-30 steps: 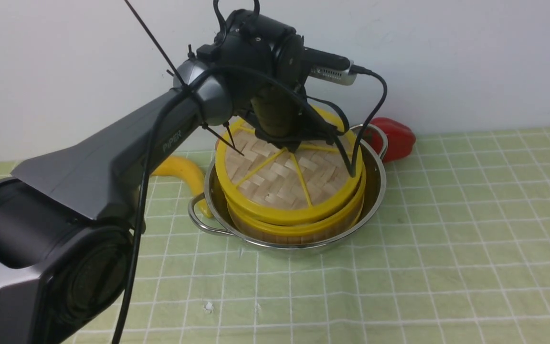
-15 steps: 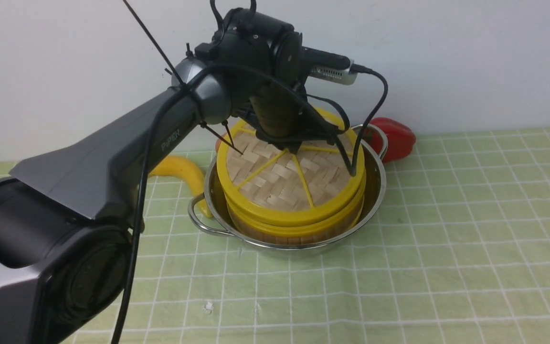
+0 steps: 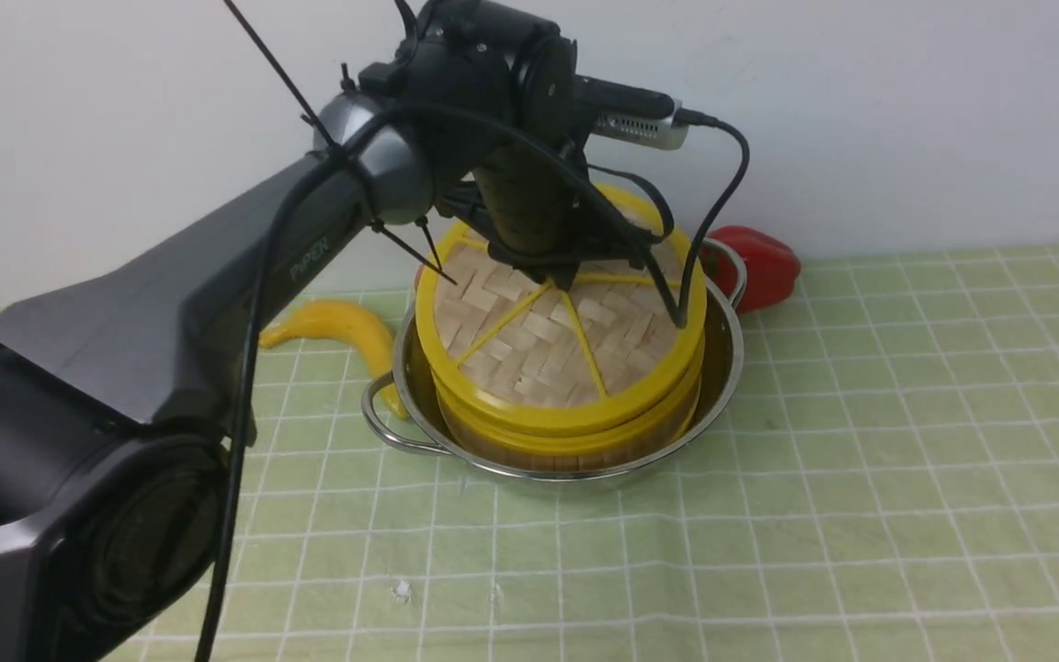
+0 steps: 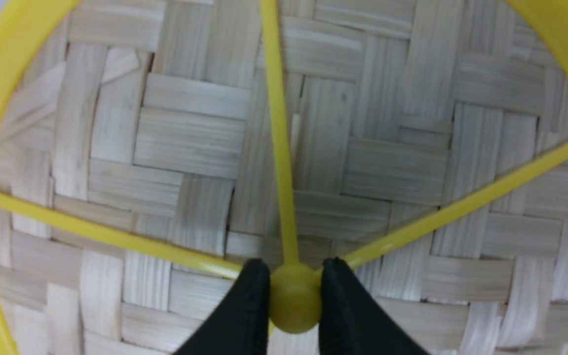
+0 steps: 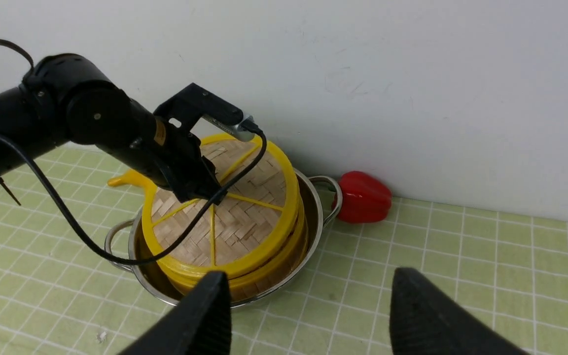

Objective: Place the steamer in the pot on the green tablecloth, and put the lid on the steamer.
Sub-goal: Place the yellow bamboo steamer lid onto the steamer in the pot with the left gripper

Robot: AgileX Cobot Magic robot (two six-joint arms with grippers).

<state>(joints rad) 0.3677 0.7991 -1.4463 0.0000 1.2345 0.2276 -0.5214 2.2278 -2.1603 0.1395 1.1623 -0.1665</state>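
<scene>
Here: one lid (image 3: 548, 345), one steamer (image 3: 585, 449), one pot (image 3: 725, 354).

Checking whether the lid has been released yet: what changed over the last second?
The left gripper rose slightly, its fingers clamped throughout on the knob of the lid. The lid's far edge seems to have tipped up a little. Nothing was let go. The steamer, pot, banana and pepper stayed put.

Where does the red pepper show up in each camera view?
Front view: red pepper at the wall, just right of the pot.
Left wrist view: not in it.
Right wrist view: red pepper by the wall, next to the pot.
Shared landmark: the lid, seen in all three views.
</scene>
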